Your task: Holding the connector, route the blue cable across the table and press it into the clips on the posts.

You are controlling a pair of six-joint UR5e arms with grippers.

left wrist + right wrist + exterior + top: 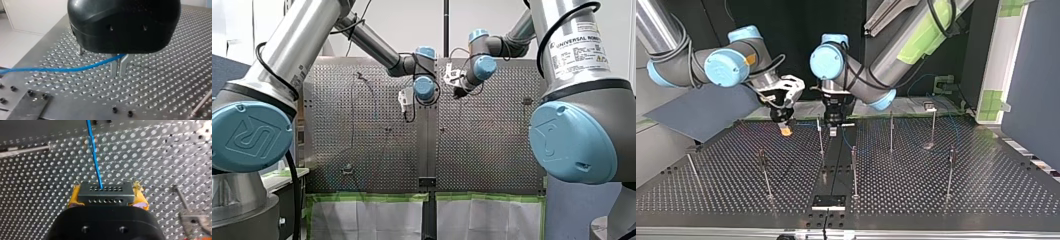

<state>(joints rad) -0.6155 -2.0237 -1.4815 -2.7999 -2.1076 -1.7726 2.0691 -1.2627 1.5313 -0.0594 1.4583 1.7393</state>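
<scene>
In the right wrist view my right gripper (107, 185) is shut on the black connector (105, 195), its yellow pads (75, 196) on both sides. The blue cable (96, 162) leaves the connector and runs ahead over the perforated table through a small clip (91, 143). My left gripper (118, 74) hangs just above the table, its metal fingers (113, 67) shut on the blue cable (62, 69), which trails off to one side. In the top view my right gripper (784, 129) and my left gripper (833, 131) stand side by side at the table's far middle.
Several thin posts stand on the table, among them a post (820, 135) between the grippers, a post (891, 131) and a post (854, 170). A black plate (828, 201) sits at the near edge. A grey panel (701, 112) lies beyond the table at the top view's left.
</scene>
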